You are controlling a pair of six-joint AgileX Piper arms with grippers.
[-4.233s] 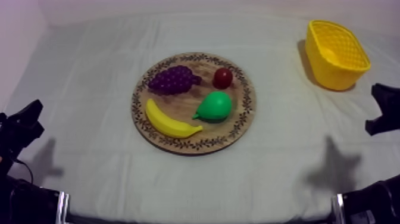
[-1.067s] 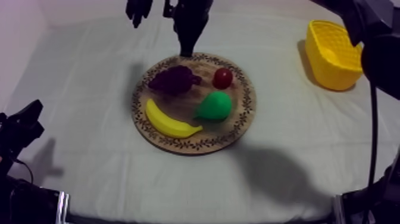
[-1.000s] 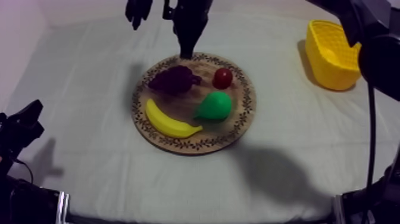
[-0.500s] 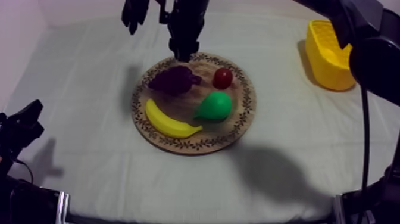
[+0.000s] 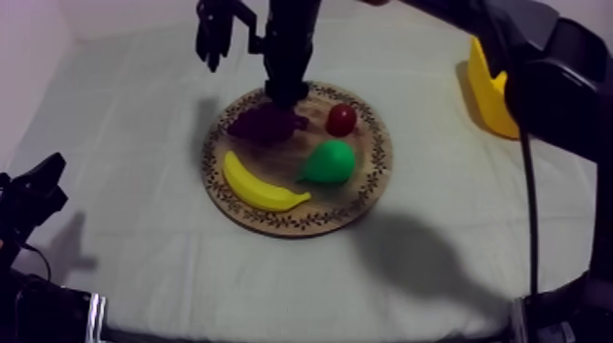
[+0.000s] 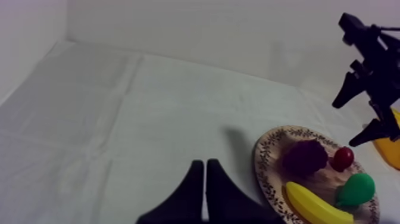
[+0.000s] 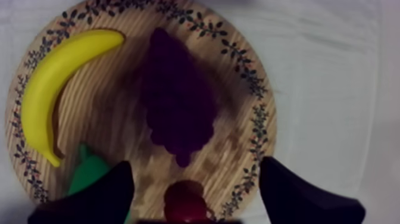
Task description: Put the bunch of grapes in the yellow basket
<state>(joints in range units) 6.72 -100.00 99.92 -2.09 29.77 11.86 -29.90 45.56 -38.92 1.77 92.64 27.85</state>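
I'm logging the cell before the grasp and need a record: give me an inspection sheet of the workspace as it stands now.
Surface: grey-white cloth, faintly creased.
Job's things: purple bunch of grapes lying on the round wooden board with a patterned rim; yellow basket at the table's right, partly hidden by the right arm.
Clutter: yellow banana, green pear and small red fruit, all on the board.
End effectors: left end effector shut, low at the left; right end effector open above the grapes, not gripping.
Cables: nothing seen on the cloth.
Surroundings: pale wall behind the table.
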